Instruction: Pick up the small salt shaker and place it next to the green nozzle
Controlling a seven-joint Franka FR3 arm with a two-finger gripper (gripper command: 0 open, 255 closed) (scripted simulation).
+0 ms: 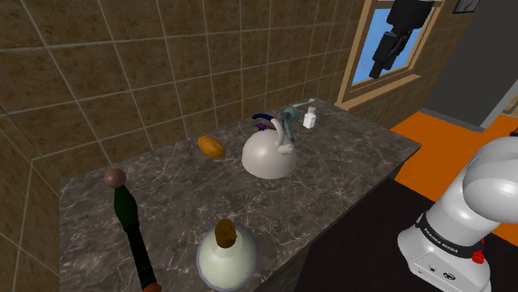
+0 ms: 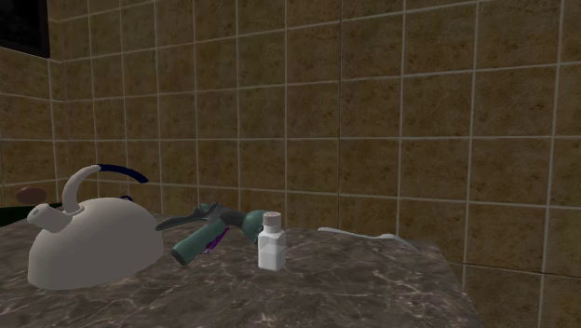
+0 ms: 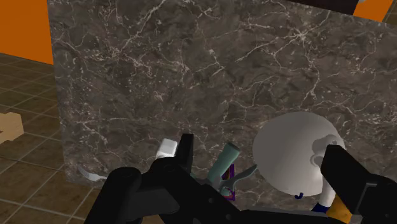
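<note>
Dark marbled tabletop point(image 1: 166, 191), backed by brown tiled walls, is where the small salt shaker point(image 2: 271, 240) is found: upright, just beside the green nozzle point(image 2: 209, 233). It is drawn as a white, squarish bottle with a greyish cap. A white kettle point(image 2: 88, 238) is set beyond the nozzle. The gripper point(image 1: 380, 66) is seen high above, well apart, spread and empty. A descent straight over the cap is advised, fingers closed across the flat sides, the nozzle left undisturbed.
</note>
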